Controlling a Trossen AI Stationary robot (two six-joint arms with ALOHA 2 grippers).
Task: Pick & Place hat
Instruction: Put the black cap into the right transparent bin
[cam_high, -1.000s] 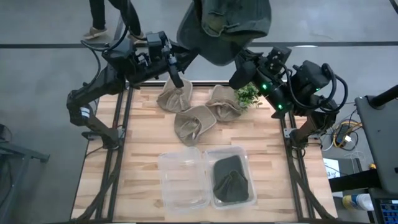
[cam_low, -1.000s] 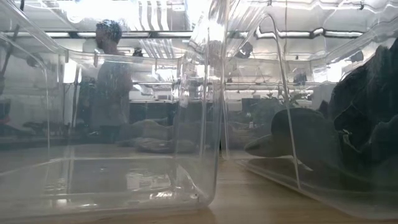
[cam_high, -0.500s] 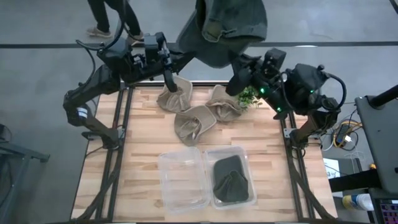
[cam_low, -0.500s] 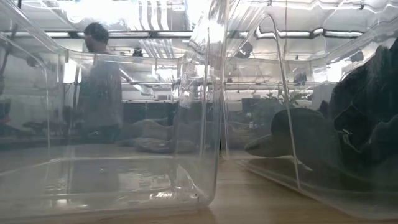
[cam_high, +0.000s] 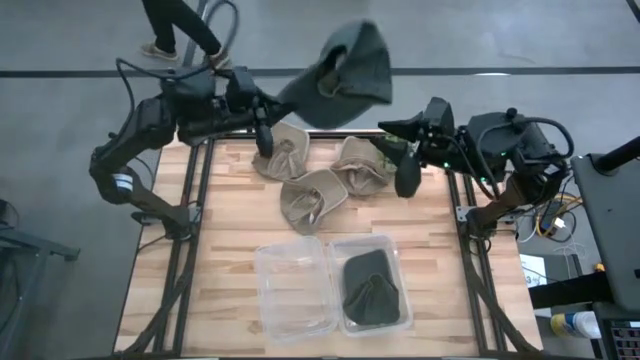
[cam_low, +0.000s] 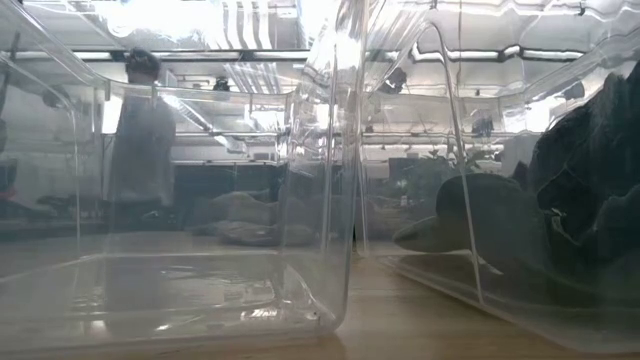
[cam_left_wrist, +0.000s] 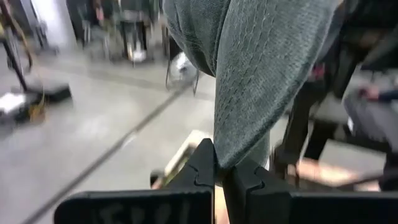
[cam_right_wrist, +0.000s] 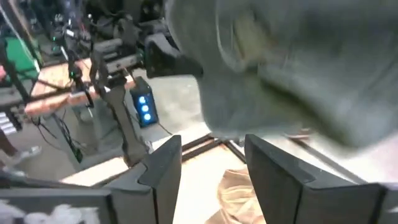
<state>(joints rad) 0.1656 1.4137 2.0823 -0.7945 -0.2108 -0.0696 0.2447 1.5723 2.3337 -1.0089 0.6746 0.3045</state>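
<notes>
Since a second ago the right gripper (cam_high: 402, 180) has let go of the grey hat (cam_high: 345, 65) and dropped toward the table's far right, its fingers (cam_right_wrist: 163, 167) partly open on nothing. Now the left gripper (cam_left_wrist: 222, 167) alone holds that hat, jaws pinched tight on a fold of its knit. The hat hangs high over the far edge, well apart from the two clear bins (cam_high: 331, 284); the empty left bin (cam_high: 293, 290) lies nearer the left arm. Three tan hats (cam_high: 322, 172) stay heaped beneath. A dark hat (cam_high: 372, 286) fills the right bin. Both grippers are hidden in the low view, where a person (cam_low: 138, 140) stands beyond.
</notes>
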